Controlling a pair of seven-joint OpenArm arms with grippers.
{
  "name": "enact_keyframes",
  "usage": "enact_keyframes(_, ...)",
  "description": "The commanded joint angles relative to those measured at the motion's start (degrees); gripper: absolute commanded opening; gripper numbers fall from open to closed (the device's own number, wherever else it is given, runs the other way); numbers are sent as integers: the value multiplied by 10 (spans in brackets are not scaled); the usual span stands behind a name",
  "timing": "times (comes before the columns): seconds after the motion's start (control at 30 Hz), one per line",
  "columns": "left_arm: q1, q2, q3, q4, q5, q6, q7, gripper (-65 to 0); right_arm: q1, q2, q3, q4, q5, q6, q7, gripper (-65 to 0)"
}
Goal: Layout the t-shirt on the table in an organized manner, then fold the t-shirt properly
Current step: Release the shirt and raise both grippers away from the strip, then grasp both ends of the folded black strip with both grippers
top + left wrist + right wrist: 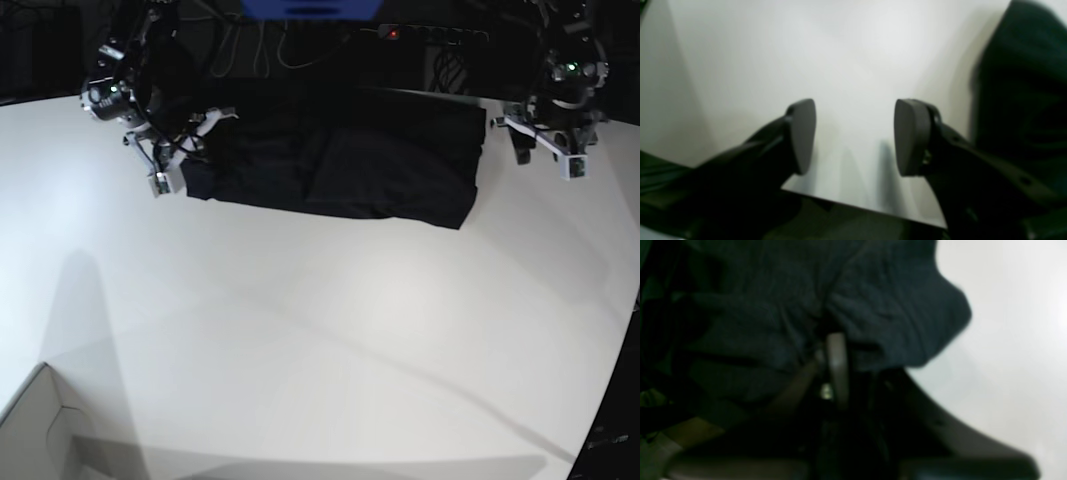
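Black cloth fills most of what we see at the far side of the table (pixel 300 350): the t-shirt (pixel 340 165) lies there bunched and partly doubled over, near the far edge, between our two arms. We judge that we are at the laying-out step; no proper fold has begun, since the garment is not yet spread flat.

Our right gripper (pixel 836 350) has its fingers (pixel 836 366) clenched, with a pinch of the shirt's fabric gathered around them at that end of the garment. Our left gripper (pixel 853 136) hangs above bare table just beside the shirt's other end, its fingers (pixel 912 136) released and standing apart with nothing between them.

Next, we think, the left arm should reach to the dark edge beside it and take hold, so that both ends can be drawn apart and toward the near side, where there is room. Thin cloth like this may slip or drag into fresh creases, so the pull should be even.

As for containers, only a corner of a white cardboard box (pixel 40 430) shows at the near edge; we cannot tell what is in it.
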State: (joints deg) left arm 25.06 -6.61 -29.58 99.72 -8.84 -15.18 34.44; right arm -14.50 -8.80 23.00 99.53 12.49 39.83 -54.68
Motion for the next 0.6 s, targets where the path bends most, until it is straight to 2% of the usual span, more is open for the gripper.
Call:
enact_keyframes(0.0,-3,-1,6,8,-5,-2,-15,-304,2,-2,-1,6,2,2,0,-650)
enact_keyframes(0.27,-5,0,104,5,-5,-2,-13,-423,36,-1,2,7,1,2,-2,-650)
enact_keyframes(0.43,-30,0,165,-31,-5,-2,-12,-530,65,19,2,6,1,2,-1,-650)
enact_keyframes(0.57,-50,8,200,-56,-5,-1,-12,-556,89,39,2,7,1,2,-2,-650)
